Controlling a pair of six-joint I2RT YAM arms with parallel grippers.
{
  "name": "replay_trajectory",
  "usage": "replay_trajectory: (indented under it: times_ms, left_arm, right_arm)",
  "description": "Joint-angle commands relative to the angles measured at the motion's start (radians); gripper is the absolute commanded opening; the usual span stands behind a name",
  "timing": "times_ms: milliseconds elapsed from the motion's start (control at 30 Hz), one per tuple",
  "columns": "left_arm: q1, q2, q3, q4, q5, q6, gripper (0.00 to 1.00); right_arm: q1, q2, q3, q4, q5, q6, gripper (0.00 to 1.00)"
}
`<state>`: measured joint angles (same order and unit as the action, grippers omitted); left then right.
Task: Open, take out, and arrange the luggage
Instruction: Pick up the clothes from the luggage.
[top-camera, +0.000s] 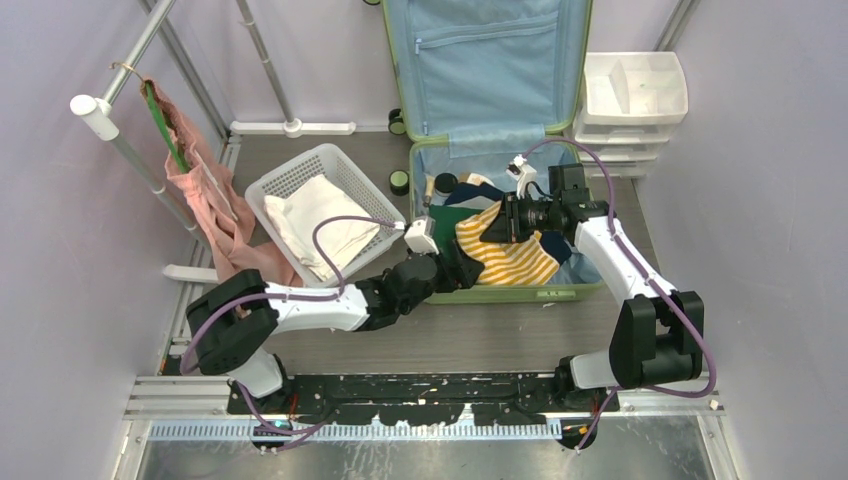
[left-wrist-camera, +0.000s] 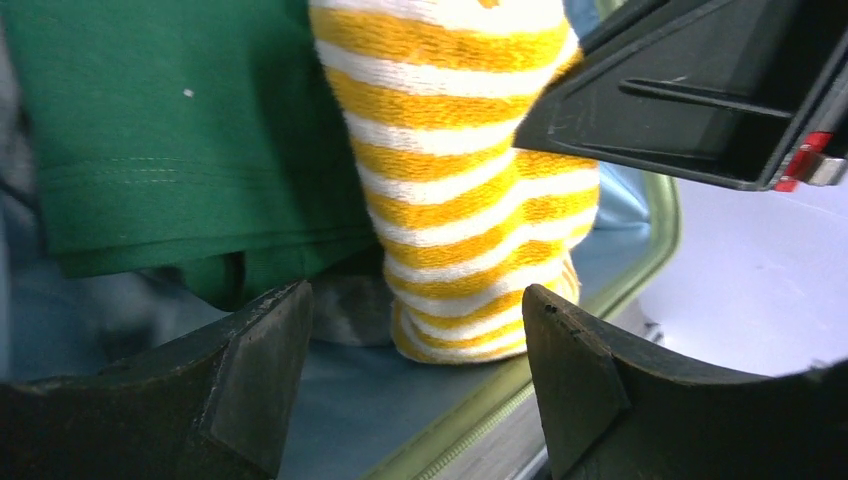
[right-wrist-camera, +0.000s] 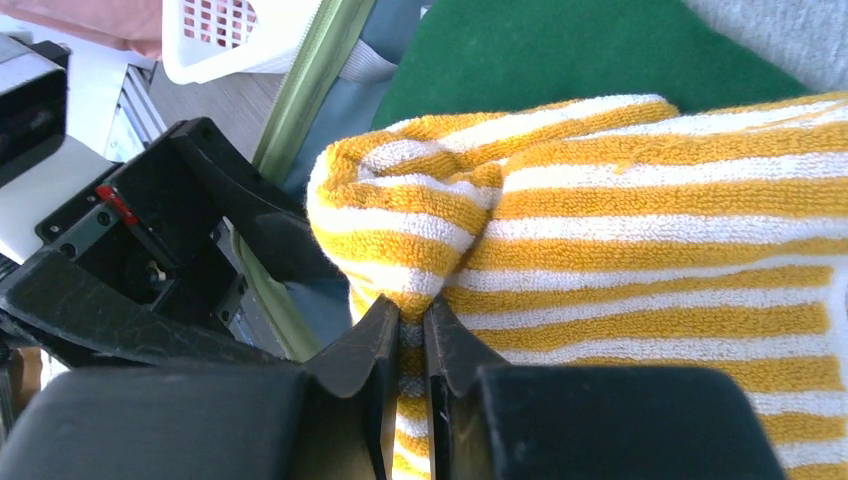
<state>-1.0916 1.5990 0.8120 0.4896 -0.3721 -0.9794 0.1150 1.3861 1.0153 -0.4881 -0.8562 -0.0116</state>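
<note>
— Top external: the luggage (top-camera: 480, 80) is lying open on the table (top-camera: 450, 340), with the lid standing up at the back and the blue lining showing. Where are the grippers sitting?
— The right gripper (right-wrist-camera: 405, 350) is reaching into the lower shell from the luggage's right side. Its jaws are pressing together on a fold of the striped towel (right-wrist-camera: 650, 200). Right wrist is showing the fabric pinched at the fingertips and bunching above them.
— Left?
— The left gripper (left-wrist-camera: 415, 300) is hovering at the luggage's front-left rim with its jaws spread, gripping nothing. Left wrist is showing the towel's end hanging just beyond the fingers (left-wrist-camera: 250, 350), not touching them.
— Anything else in the shell?
— A green garment (right-wrist-camera: 540, 50) is lying under the towel, toward the luggage's left half.
— Outside it?
— A white basket (top-camera: 290, 167) is sitting just left of the luggage, holding a white cloth (top-camera: 320, 225). A white drawer unit (top-camera: 630, 100) is standing right of the lid. A pink garment (top-camera: 205, 195) is hanging on a rack well left of the luggage.
</note>
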Motion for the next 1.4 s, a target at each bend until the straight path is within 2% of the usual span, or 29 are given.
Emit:
replay_trajectory:
  times_ms: [0, 133, 267, 633, 767, 900, 1200, 1267, 1367]
  left_arm:
    - [0.003, -0.123, 0.081, -0.035, -0.184, 0.086, 0.76]
    - [0.001, -0.136, 0.108, -0.069, -0.183, 0.118, 0.73]
    - [0.001, -0.133, 0.09, 0.038, -0.114, 0.168, 0.74]
    - [0.002, -0.089, 0.114, -0.041, -0.059, 0.169, 0.87]
    - [0.03, -0.049, 0.121, -0.023, 0.058, 0.167, 0.88]
    - [0.057, 0.01, 0.143, -0.004, 0.146, 0.145, 0.85]
    - [0.067, 0.102, 0.178, -0.029, 0.166, 0.103, 0.77]
    - [0.073, 0.116, 0.172, -0.004, 0.184, 0.096, 0.73]
    - [0.086, 0.131, 0.177, 0.027, 0.233, 0.082, 0.59]
  right_arm:
    - [-0.001, -0.02, 0.005, 0.035, 0.012, -0.001, 0.18]
    - [-0.001, -0.018, 0.009, 0.021, 0.009, -0.013, 0.18]
    - [0.0, -0.018, 0.008, 0.018, 0.0, -0.016, 0.18]
    - [-0.001, -0.029, 0.005, 0.037, -0.011, 0.0, 0.18]
    - [0.0, -0.027, 0.005, 0.035, -0.01, -0.004, 0.18]
    - [0.0, -0.028, 0.006, 0.03, -0.011, -0.011, 0.19]
    - [-0.001, -0.032, 0.008, 0.024, -0.012, -0.023, 0.19]
    - [-0.001, -0.032, 0.008, 0.02, -0.013, -0.027, 0.19]
    - [0.0, -0.032, 0.011, 0.016, -0.011, -0.035, 0.19]
